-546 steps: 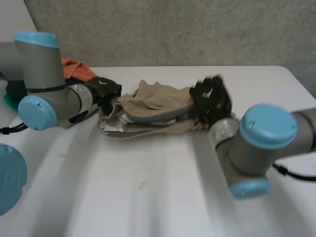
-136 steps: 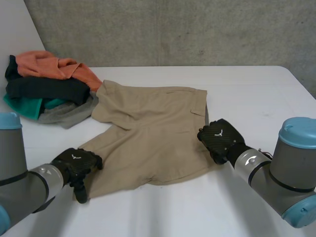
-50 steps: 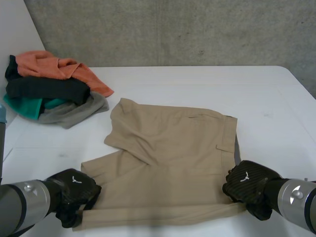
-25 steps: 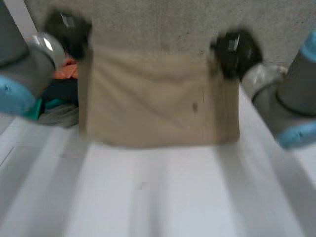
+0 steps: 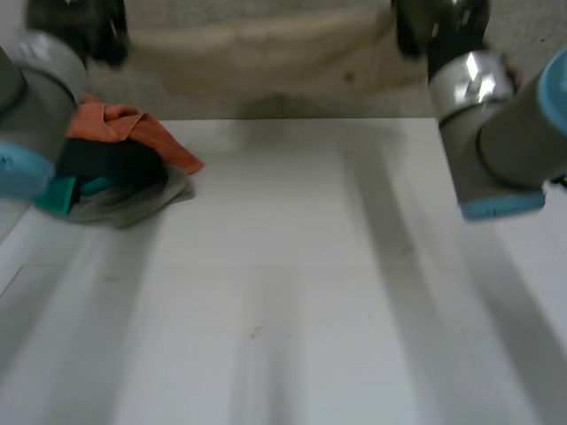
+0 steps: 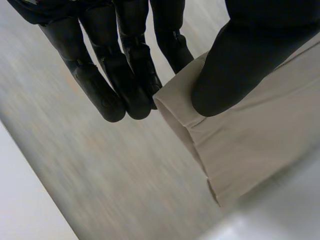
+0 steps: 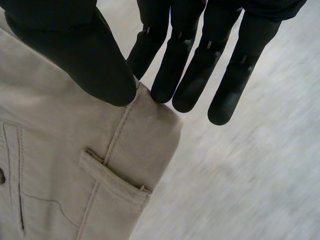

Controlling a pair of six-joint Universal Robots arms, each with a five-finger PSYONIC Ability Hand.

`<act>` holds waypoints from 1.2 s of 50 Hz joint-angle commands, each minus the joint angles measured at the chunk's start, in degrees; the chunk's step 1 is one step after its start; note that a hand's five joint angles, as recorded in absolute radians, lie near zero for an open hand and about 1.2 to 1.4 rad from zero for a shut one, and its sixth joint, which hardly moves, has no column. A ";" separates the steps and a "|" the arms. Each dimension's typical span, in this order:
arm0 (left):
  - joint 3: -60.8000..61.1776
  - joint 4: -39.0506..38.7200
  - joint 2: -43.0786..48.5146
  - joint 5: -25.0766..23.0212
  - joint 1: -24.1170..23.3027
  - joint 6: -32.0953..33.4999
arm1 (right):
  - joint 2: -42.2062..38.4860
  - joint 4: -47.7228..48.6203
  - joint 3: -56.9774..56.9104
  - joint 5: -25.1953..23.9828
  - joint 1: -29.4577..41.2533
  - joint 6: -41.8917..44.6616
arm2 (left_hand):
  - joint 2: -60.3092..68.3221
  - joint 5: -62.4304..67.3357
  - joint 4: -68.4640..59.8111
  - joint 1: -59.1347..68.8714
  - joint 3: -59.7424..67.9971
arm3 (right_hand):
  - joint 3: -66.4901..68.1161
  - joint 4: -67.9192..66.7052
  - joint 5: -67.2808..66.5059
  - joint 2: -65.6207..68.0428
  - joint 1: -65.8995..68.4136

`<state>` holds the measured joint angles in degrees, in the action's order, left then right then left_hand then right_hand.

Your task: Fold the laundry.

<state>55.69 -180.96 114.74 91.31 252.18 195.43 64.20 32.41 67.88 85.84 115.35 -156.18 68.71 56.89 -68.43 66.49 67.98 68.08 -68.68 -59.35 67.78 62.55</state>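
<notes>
Left hand (image 6: 125,75): thumb and fingers pinch one corner of shorts (image 5: 257,53). Right hand (image 7: 65,45): thumb pinches opposite corner against fingers. Shorts: hang stretched between both, high above table (image 5: 292,292). Advice: lower both corners level, evenly taut, clear of pile (image 5: 115,168).

Blurred tan shorts (image 5: 266,53), cropped above, left hand (image 5: 78,25) and right hand (image 5: 438,22) smeared

Aloft: beige shorts (image 5: 266,53) spread wide above surface (image 5: 283,292), both top corners pinched. Crumpled orange-black-green-grey pile (image 5: 115,173) lies on surface, far left.
</notes>
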 commanded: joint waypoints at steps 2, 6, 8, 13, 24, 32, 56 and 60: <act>19.00 -2.38 3.73 -3.06 -2.13 3.11 | -6.36 -0.59 16.49 -2.96 -1.97 0.61 | 11.29 13.11 -11.57 13.51 12.02 | 11.92 -11.32 -10.65 12.22 17.45; 24.54 -2.65 5.14 -3.95 -2.92 6.98 | -7.33 -2.87 21.68 -3.75 -2.41 3.68 | 11.29 13.11 -11.57 13.51 12.02 | 11.92 -11.32 -10.65 12.22 17.45; 25.95 -2.30 4.88 -3.95 -3.19 8.47 | -6.98 -4.54 23.00 -4.01 -2.49 5.17 | 11.29 13.11 -11.57 13.51 12.02 | 11.92 -11.32 -10.65 12.22 17.45; 29.03 1.74 0.76 -3.95 -2.93 11.90 | -3.74 -13.58 25.37 -4.98 -2.67 8.43 | 11.29 13.11 -11.57 13.51 12.02 | 11.92 -11.32 -10.65 12.22 17.45; 34.56 23.96 -14.36 -3.86 -3.01 18.49 | 9.53 -39.94 27.13 -5.07 -3.02 15.45 | 11.29 13.11 -11.57 13.51 12.02 | 11.92 -11.32 -10.65 12.22 17.45; 41.95 43.39 -21.22 -4.47 -8.10 28.60 | 17.27 -62.01 33.72 -7.52 -5.21 32.06 | 11.29 13.11 -11.57 13.51 12.02 | 11.92 -11.32 -10.65 12.22 17.45; -4.01 34.61 11.82 1.06 -6.88 17.54 | 7.69 -43.74 21.77 -5.68 -5.66 9.15 | 11.29 13.11 -11.57 13.51 12.02 | -41.88 42.48 43.15 -41.58 -36.35; -4.90 36.20 13.05 0.80 -7.32 16.74 | 10.86 -45.94 22.12 -6.21 -6.01 4.75 | 11.29 13.11 -11.57 13.51 12.02 | -48.32 48.91 49.58 -48.01 -42.79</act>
<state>54.03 -149.42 124.88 91.27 245.65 214.61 71.85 -10.99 89.45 79.70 109.43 -145.13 68.75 56.89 -68.46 66.49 68.03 23.88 -23.75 -12.78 23.37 23.43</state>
